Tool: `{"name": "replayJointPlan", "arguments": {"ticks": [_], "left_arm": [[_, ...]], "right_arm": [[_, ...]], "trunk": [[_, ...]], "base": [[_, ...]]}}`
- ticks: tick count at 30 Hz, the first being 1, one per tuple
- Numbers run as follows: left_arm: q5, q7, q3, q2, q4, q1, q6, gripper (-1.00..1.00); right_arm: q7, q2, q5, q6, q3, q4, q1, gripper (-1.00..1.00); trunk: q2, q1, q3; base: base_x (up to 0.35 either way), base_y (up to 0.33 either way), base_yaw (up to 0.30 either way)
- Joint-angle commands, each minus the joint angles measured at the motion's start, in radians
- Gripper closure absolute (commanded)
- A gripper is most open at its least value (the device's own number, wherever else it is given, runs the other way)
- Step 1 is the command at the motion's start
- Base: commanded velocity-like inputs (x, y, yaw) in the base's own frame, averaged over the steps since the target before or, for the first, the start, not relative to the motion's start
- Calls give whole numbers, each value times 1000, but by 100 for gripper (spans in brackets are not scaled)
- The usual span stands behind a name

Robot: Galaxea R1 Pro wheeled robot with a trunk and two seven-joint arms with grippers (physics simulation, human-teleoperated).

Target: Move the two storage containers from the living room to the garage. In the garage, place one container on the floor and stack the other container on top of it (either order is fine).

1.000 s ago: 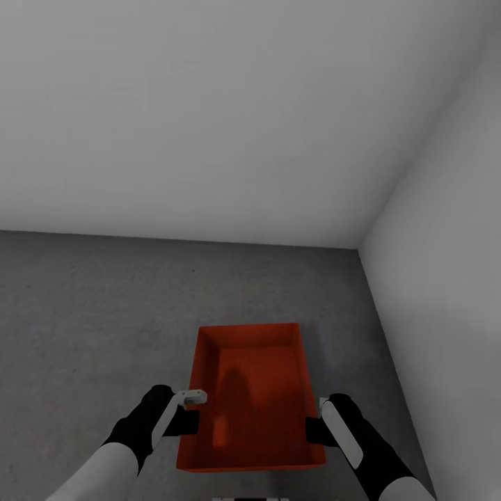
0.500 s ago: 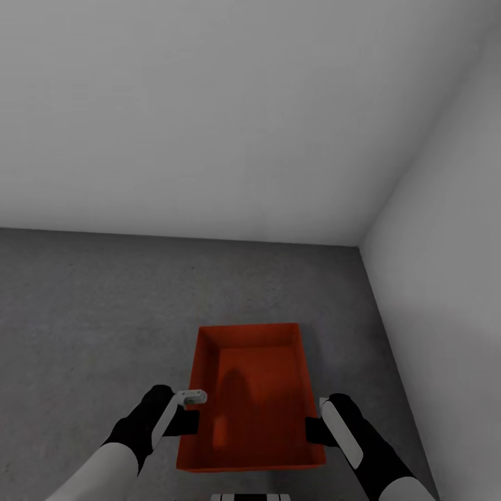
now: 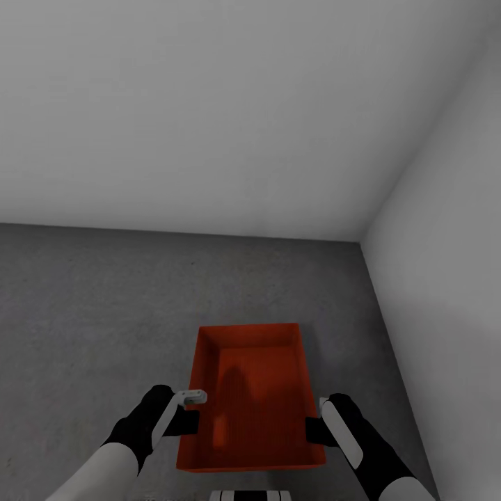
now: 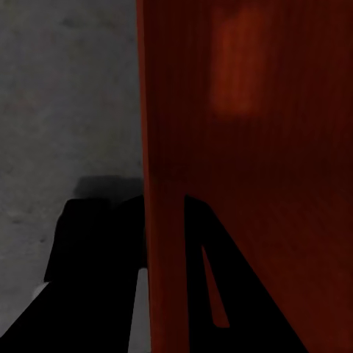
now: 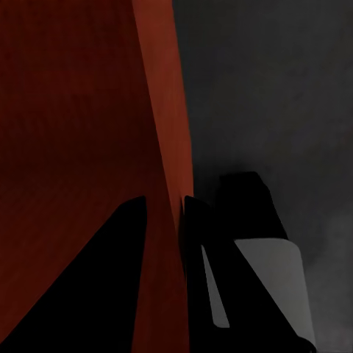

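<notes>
One orange-red storage container (image 3: pixel 254 390) sits level between my two arms, over the dark grey concrete floor (image 3: pixel 90 313) of the garage. My left gripper (image 3: pixel 191 410) is shut on its left side wall. In the left wrist view the two dark fingers of my left gripper (image 4: pixel 158 202) straddle that wall of the container (image 4: pixel 250 147). My right gripper (image 3: pixel 314 428) is shut on the right side wall; in the right wrist view its fingers (image 5: pixel 165 200) pinch the wall of the container (image 5: pixel 73 110). The bin is empty. I cannot tell whether it touches the floor.
A plain grey-white back wall (image 3: pixel 209 104) stands ahead and a side wall (image 3: pixel 452 243) runs close along the right, meeting in a corner (image 3: pixel 360 243). Open concrete stretches to the left and ahead of the bin. A bit of my base (image 3: pixel 250 495) shows at the bottom edge.
The walls and floor have shifted slightly, so the camera has moved a little; a bit more floor shows ahead. The container and both grippers keep their places relative to each other.
</notes>
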Motion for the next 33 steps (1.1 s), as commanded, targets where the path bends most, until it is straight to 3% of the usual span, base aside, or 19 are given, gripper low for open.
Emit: {"name": "replayJointPlan", "arguments": {"ticks": [1,33], "left_arm": [[15,5,1,0,-2,0,4,100],[15,5,2,0,-2,0,4,100]], "right_arm": [[-7,0,-25,-5,-1,-1,-1,100],[-7,0,-25,-5,0,-1,-1,100]], "trunk": [[0,0,-2],[0,0,-43]], "base": [[0,0,0],[0,0,0]]}}
